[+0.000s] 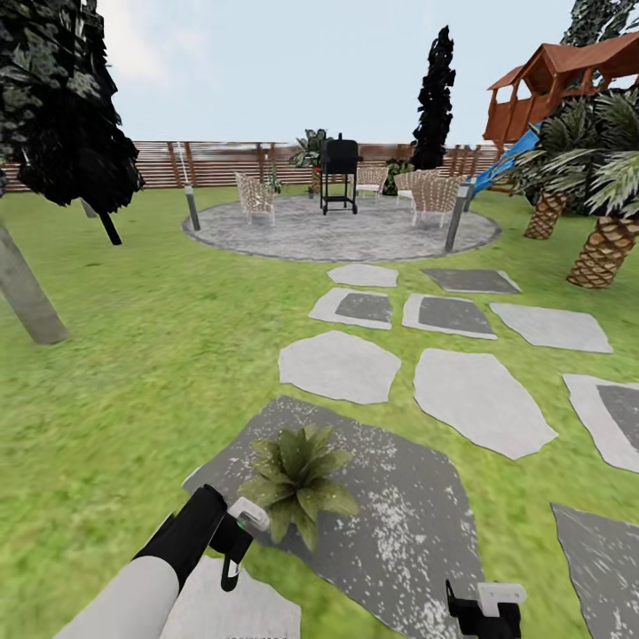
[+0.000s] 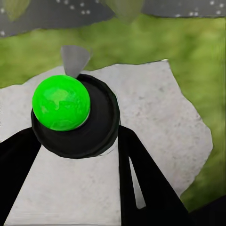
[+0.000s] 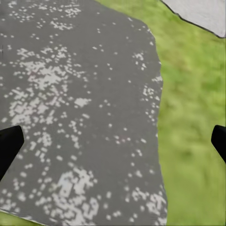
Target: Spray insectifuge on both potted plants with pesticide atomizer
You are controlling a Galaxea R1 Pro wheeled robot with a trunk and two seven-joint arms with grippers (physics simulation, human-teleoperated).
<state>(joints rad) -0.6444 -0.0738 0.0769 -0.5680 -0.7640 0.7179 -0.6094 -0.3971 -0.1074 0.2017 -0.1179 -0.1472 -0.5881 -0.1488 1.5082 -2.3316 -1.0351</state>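
One potted plant (image 1: 297,479), a low rosette of pointed green leaves, stands on a dark speckled stepping stone (image 1: 399,524) in the lawn. My left gripper (image 1: 232,543) hangs just left of it, shut on the pesticide atomizer (image 1: 247,516), whose grey tip points toward the leaves. In the left wrist view the atomizer (image 2: 75,115) appears as a black round body with a bright green dome between the black fingers (image 2: 146,179), above a pale stone. My right gripper (image 1: 484,608) hovers at the lower right, open over the dark stone (image 3: 80,117).
Grey stepping stones (image 1: 337,364) lead across the grass to a round paved patio (image 1: 342,232) with chairs, a black grill (image 1: 339,173) and bollard lamps (image 1: 457,217). A tree trunk (image 1: 27,297) stands left, palms (image 1: 608,244) and a play set right, a slatted fence behind.
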